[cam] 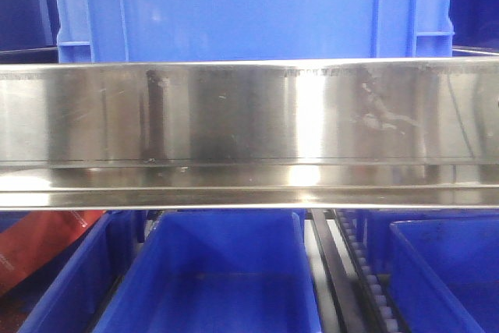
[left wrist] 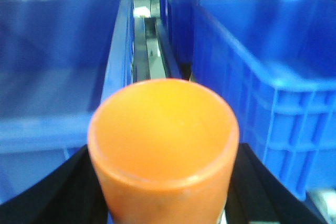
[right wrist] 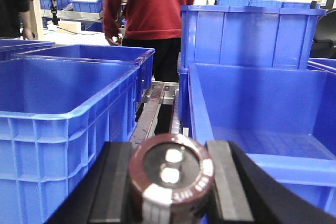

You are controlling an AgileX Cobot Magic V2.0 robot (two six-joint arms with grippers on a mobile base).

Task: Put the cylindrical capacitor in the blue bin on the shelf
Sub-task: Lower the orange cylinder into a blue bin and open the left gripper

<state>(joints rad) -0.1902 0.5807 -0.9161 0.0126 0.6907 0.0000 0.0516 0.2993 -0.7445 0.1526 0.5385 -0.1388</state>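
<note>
We hold the stubby dark brown cylindrical capacitor [right wrist: 170,179] pinched between the black fingers of our right gripper [right wrist: 169,192]. Its long axis runs along the fingers, and its terminal end faces the wrist camera. Straight ahead lies only the gap between bins. One deep blue plastic bin [right wrist: 283,162] opens just to the right and a second blue plastic crate [right wrist: 63,113] to the left, so we judge a sideways shift is needed. Our left gripper [left wrist: 164,187] clamps a glossy orange plastic cup [left wrist: 163,129].
</note>
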